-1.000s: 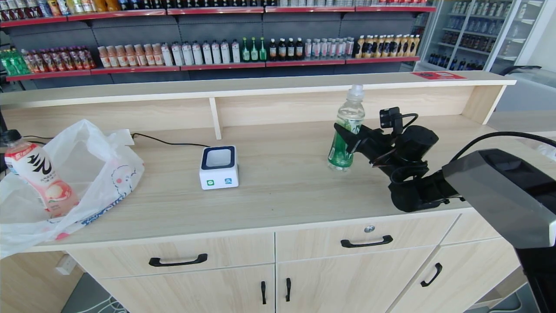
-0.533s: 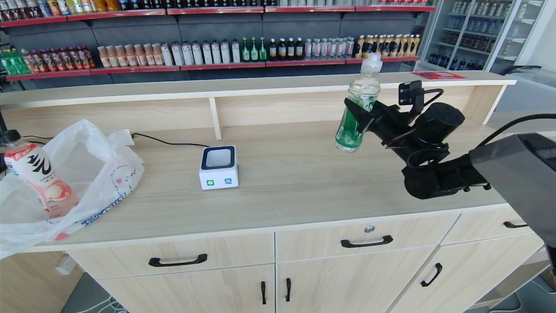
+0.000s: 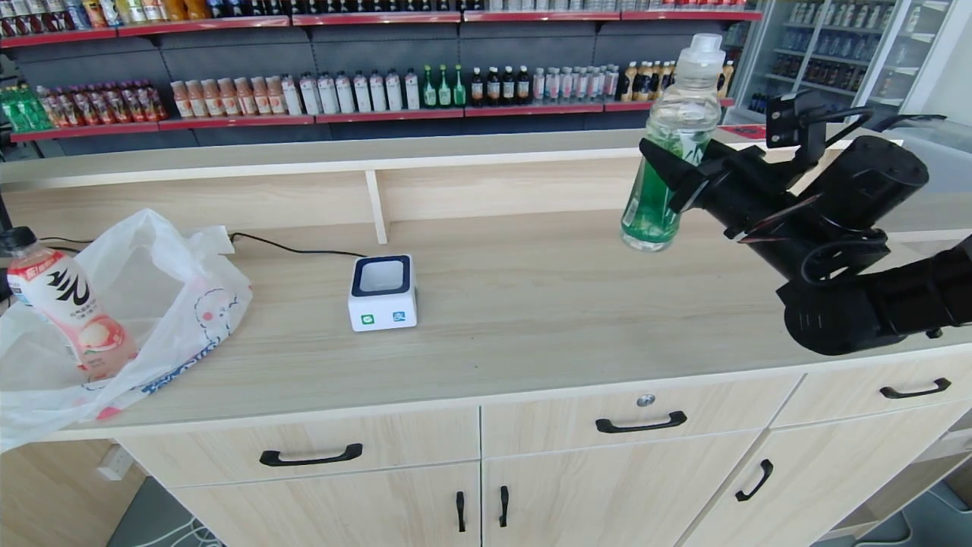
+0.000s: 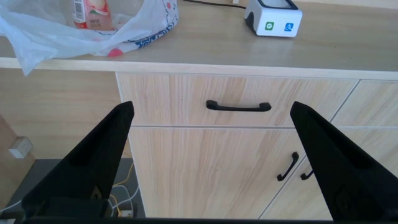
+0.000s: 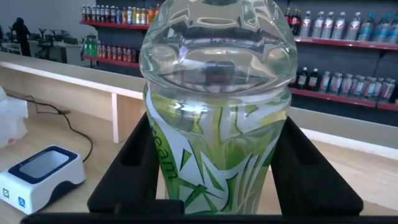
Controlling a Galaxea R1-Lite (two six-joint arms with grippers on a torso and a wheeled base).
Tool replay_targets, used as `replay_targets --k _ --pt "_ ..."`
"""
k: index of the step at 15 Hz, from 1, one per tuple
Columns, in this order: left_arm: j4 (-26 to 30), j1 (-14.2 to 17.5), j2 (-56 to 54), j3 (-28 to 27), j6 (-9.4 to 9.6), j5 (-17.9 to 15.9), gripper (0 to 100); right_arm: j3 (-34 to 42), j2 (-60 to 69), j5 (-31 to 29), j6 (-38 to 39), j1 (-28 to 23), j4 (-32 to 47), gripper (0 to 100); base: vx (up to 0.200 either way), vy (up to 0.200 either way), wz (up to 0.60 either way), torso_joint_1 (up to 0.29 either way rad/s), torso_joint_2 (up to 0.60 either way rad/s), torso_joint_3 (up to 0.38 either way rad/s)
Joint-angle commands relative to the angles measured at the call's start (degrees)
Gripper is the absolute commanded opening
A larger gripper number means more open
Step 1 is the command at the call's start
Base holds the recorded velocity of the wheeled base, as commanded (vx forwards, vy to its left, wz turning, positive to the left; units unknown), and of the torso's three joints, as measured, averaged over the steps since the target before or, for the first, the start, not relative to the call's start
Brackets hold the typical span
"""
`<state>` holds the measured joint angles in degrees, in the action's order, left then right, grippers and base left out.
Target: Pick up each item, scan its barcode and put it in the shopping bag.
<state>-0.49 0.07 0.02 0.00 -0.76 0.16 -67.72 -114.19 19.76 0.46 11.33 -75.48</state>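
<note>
Head view: The right gripper [image 3: 672, 178] is squeezed shut around the middle of a clear bottle with a green label [image 3: 647, 216]. The bottle is up in the air, almost straight up, over the far right part of the wooden counter [image 3: 531, 304]. The small white scanner [image 3: 382, 292] sits in the middle of the counter, well to the left of the bottle. The white shopping bag [image 3: 175, 304] lies at the left end, with a pink bottle [image 3: 64, 308] standing in it.

The step now looks like the scan. To do it well, the arm should carry the bottle left and bring it low over the scanner's dark window. It should turn the label so the barcode faces that window. Going slowly would help, so the bottle does not slip or bump the scanner.

Left wrist view: The left gripper [image 4: 211, 162] is wide open and holds nothing. It faces a drawer handle [image 4: 238, 106] from a distance, at about the height of the counter top. That is out of the way, which is good.

Right wrist view: The black fingers [image 5: 124, 168] press on both sides of the label. No barcode can be seen from here, so the bottle may need a turn.
</note>
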Motion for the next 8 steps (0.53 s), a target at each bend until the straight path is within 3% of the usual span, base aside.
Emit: replay_targets --k 1,8 --pt "0.0 0.0 0.0 0.0 -0.04 0.0 100 6.8 9.2 0.0 -0.6 0.1 -0.2 0 0.000 0.000 0.00 0.000 0.00 0.000" --pt "0.0 0.0 0.1 0.0 -0.04 0.0 100 14.5 15.2 0.5 5.3 2.2 -2.3 0 0.000 0.000 0.00 0.000 0.00 0.000"
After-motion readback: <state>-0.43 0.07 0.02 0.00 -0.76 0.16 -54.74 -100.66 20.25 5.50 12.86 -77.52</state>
